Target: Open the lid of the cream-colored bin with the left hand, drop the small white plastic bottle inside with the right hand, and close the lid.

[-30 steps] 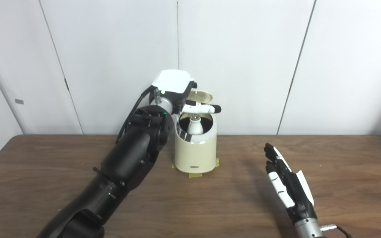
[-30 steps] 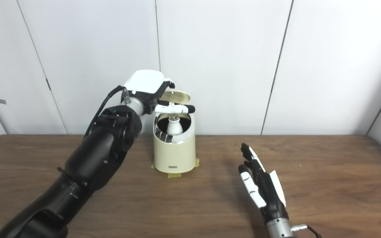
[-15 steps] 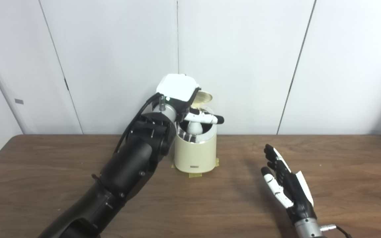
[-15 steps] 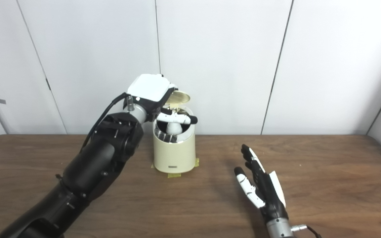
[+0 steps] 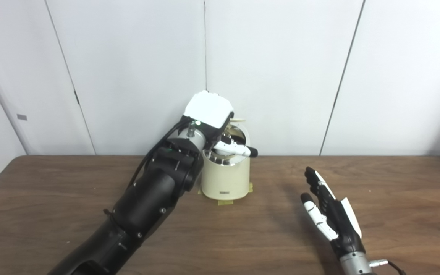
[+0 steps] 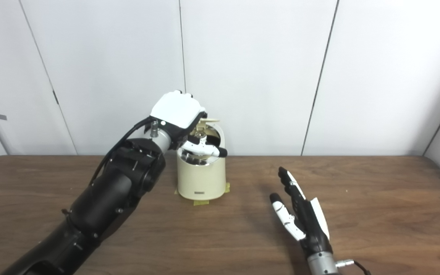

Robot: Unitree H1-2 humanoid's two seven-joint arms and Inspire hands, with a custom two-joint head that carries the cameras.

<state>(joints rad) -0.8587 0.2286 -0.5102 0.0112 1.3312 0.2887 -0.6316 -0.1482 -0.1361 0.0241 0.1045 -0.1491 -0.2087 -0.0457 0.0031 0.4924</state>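
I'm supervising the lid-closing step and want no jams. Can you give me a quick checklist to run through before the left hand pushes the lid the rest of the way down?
1. Bottle inside the bin: ok, its top shows in the opening.
2. Bottle sits below the rim: cannot tell.
3. Lid partly lowered, not shut: ok.
4. Left hand fingers clear of the opening: not ok, one lies across it.
5. Right hand empty, open, away from the bin: ok.
6. Bin upright on its tape marks: ok.

A dark wooden table [image 5: 52, 214] stands against pale wall panels [image 5: 281, 68] with vertical seams.
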